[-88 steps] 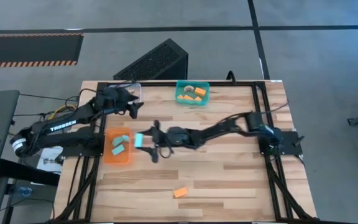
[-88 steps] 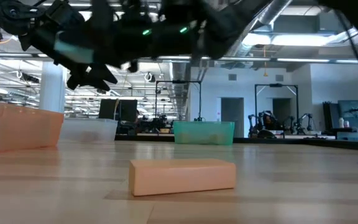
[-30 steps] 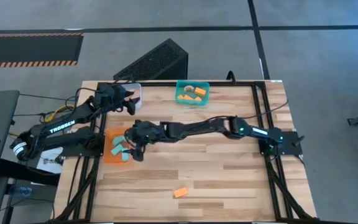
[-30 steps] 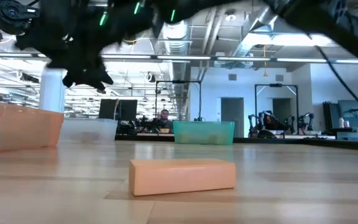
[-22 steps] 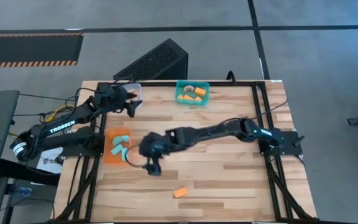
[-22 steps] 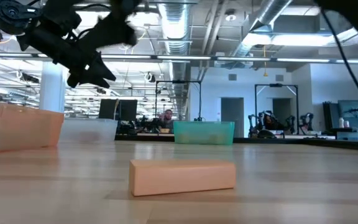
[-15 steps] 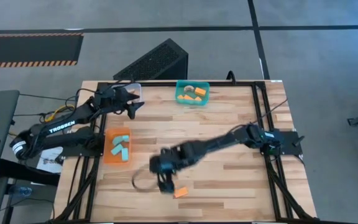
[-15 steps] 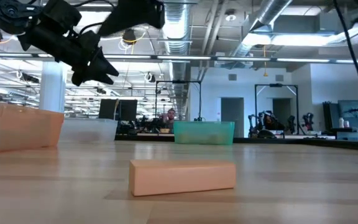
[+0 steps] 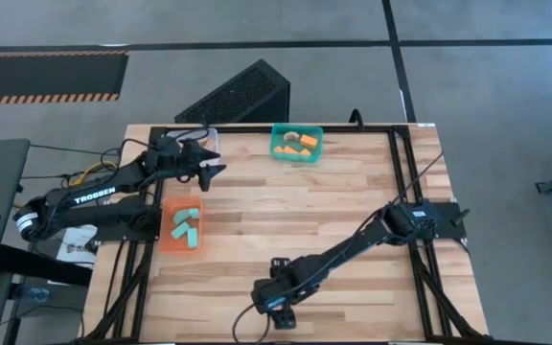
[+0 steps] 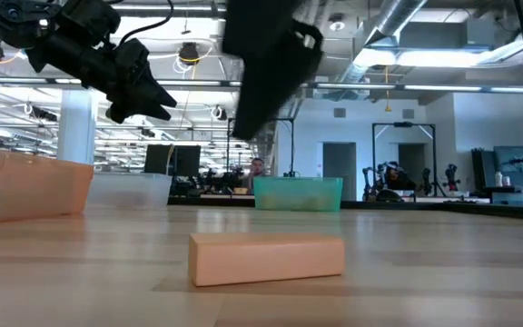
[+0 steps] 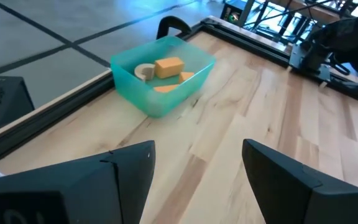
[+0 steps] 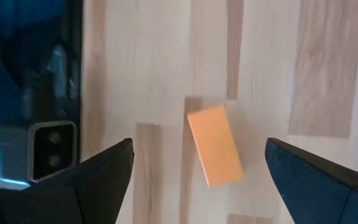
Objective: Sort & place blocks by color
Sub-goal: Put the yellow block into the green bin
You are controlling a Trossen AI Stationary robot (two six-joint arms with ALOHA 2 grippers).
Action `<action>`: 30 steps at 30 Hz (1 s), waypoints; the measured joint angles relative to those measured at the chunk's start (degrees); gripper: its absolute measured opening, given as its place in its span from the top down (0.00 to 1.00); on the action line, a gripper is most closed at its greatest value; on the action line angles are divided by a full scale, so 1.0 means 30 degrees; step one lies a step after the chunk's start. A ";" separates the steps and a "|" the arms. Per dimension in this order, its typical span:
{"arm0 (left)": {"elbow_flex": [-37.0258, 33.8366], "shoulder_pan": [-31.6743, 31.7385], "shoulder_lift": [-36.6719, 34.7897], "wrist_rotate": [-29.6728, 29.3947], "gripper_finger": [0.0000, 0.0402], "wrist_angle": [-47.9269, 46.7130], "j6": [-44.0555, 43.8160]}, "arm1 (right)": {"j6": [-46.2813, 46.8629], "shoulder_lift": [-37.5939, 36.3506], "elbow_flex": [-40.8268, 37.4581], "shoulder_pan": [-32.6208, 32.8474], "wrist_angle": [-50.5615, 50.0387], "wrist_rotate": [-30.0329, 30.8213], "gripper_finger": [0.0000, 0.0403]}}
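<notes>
One orange block (image 12: 214, 144) lies flat on the wood near the table's near edge, also seen in the low view (image 10: 266, 257). My right gripper (image 12: 199, 148) hovers open above it, a finger on either side, well clear of it (image 10: 266, 73). In the high view my right gripper (image 9: 279, 303) hides the block. Teal blocks (image 9: 184, 226) lie in the orange bin (image 9: 165, 236). Orange blocks (image 11: 168, 65) lie in the teal bin (image 11: 166, 99). My left gripper (image 9: 206, 166) waits open in the air near the far left corner.
A clear bin (image 9: 207, 136) sits at the far left, partly behind my left arm. A small camera (image 12: 51, 142) and the dark frame rail sit at the near edge beside the orange block. Bare wood stretches across the table's middle and right (image 9: 353, 201).
My right arm swung from over the orange bin toward the table's near edge and now hangs above the lone orange block. The teal block it carried earlier now lies in the orange bin. My left gripper drifted slightly.
</notes>
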 joint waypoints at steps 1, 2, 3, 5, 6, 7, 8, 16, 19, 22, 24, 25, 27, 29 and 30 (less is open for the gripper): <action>0.0000 -0.0049 0.0000 -0.0006 0.44 -0.0006 0.0015 | 0.0009 0.0008 -0.0313 0.0081 0.0037 0.0000 0.06; 0.0000 -0.0094 0.0000 -0.0037 0.44 -0.0006 0.0022 | 0.0009 0.0001 -0.0624 0.0144 0.0183 0.0025 0.06; 0.0000 -0.0122 0.0000 -0.0070 0.44 -0.0006 0.0048 | 0.0004 0.0000 -0.0921 0.0204 0.0254 0.0194 0.06; 0.0000 -0.0131 0.0000 -0.0110 0.44 -0.0019 0.0203 | -0.0069 0.0000 -0.1451 0.0286 0.0200 0.0646 0.06; 0.0000 -0.0137 0.0000 -0.0124 0.44 -0.0044 0.0257 | -0.0103 0.0000 -0.1711 0.0307 0.0321 0.0786 0.06; 0.0000 -0.0130 0.0000 -0.0172 0.44 -0.0085 0.0257 | -0.0098 0.0000 -0.2018 0.0311 0.0623 0.0905 0.06; 0.0000 -0.0129 0.0000 -0.0196 0.44 -0.0148 0.0264 | -0.0101 0.0000 -0.2318 0.0303 0.0996 0.0930 0.06; 0.0000 -0.0129 0.0007 -0.0648 0.44 -0.0414 0.0548 | -0.0194 0.0037 -0.3799 0.0394 0.2778 0.1164 0.06; 0.0000 -0.0129 0.0007 -0.0655 0.44 -0.0414 0.0548 | -0.0823 0.0012 -0.4280 0.0568 0.3636 0.1411 0.07; 0.0000 -0.0129 0.0007 -0.0649 0.44 -0.0456 0.0749 | -0.1015 0.0015 -0.5220 0.0756 0.4365 0.2374 0.10; 0.0000 -0.0129 0.0007 -0.0618 0.44 -0.0573 0.0840 | -0.1011 -0.0014 -0.5315 0.0814 0.4473 0.2769 0.15; 0.0000 -0.0129 0.0007 -0.0618 0.44 -0.0611 0.0840 | -0.1015 -0.0014 -0.5367 0.0829 0.4480 0.2862 0.18; 0.0000 -0.0129 0.0007 -0.0618 0.44 -0.0674 0.0847 | -0.0973 -0.0014 -0.5380 0.0821 0.4480 0.2810 0.26; 0.0000 -0.0129 0.0007 -0.0618 0.44 -0.0691 0.0990 | -0.0992 -0.0014 -0.5380 0.0821 0.4505 0.2805 0.36; 0.0000 -0.0129 0.0007 -0.0618 0.44 -0.0726 0.1034 | -0.0999 -0.0012 -0.5380 0.0792 0.4540 0.2785 0.41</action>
